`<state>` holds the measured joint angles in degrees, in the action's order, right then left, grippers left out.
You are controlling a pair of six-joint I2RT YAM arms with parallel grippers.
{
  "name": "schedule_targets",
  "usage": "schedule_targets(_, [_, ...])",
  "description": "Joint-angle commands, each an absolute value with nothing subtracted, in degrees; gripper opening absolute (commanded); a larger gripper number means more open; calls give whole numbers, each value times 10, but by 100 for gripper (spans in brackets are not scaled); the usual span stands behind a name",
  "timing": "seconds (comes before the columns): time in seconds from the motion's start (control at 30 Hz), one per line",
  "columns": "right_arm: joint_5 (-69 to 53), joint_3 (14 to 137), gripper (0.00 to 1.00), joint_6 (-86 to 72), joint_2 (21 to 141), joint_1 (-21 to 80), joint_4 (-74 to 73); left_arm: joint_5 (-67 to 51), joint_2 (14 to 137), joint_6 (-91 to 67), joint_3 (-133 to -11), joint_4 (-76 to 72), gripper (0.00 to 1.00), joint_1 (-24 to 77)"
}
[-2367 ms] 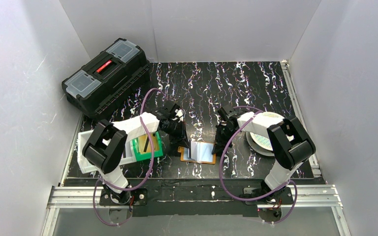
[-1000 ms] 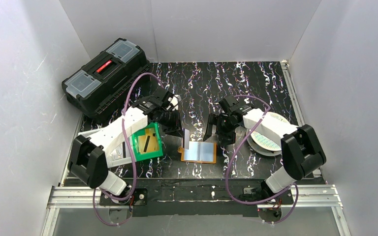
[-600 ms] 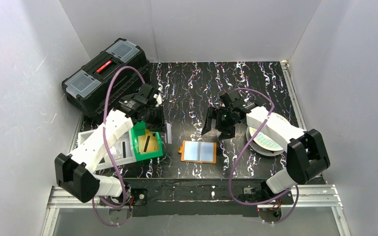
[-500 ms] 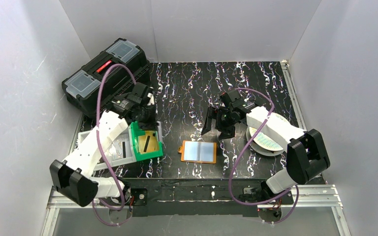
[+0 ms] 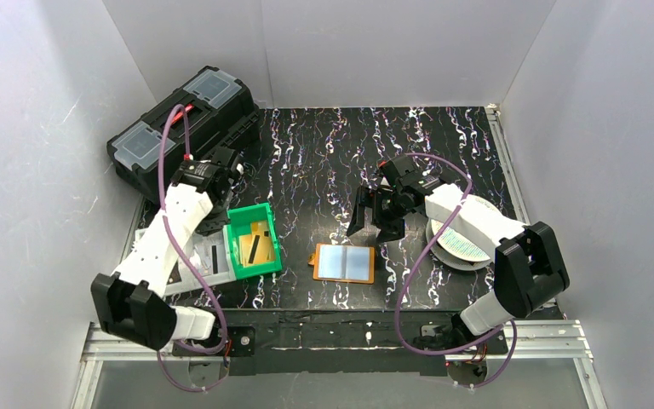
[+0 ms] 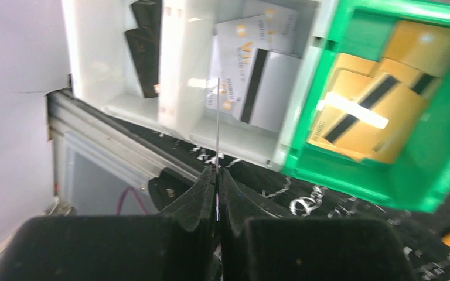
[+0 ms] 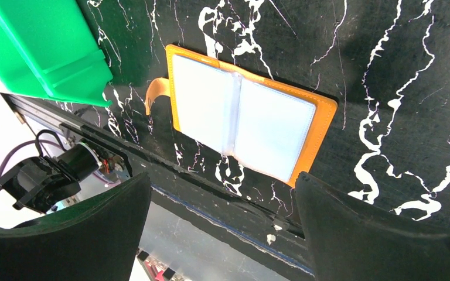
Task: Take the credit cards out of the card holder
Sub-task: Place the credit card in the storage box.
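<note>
Card holder lies open, flat by near edge of worktop, centre. Right gripper hovers above it, fingers wide. Left gripper pinches thin card edge-on over white tray beside green bin holding gold cards.

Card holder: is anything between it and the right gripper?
Nothing visible. The right gripper hangs open over the card holder, which lies spread open on the table. The green bin sits off to its left.
</note>
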<state>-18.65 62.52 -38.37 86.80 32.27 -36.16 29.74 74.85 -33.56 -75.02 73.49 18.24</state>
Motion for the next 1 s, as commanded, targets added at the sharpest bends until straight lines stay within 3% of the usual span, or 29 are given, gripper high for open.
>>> schedule_targets(0.0, [-197,654,98,-361,870,323,-372,380,780,-324,-722,735,0,157])
schedule_targets(0.7, [-180,644,98,-362,865,323,-375,334,872,-285,-659,634,1,123])
schedule_targets(0.8, [-179,644,98,-361,866,323,-375,328,872,-280,-662,633,22,121])
schedule_targets(0.97, [-179,641,98,-360,866,324,-374,314,867,-272,-666,632,37,120])
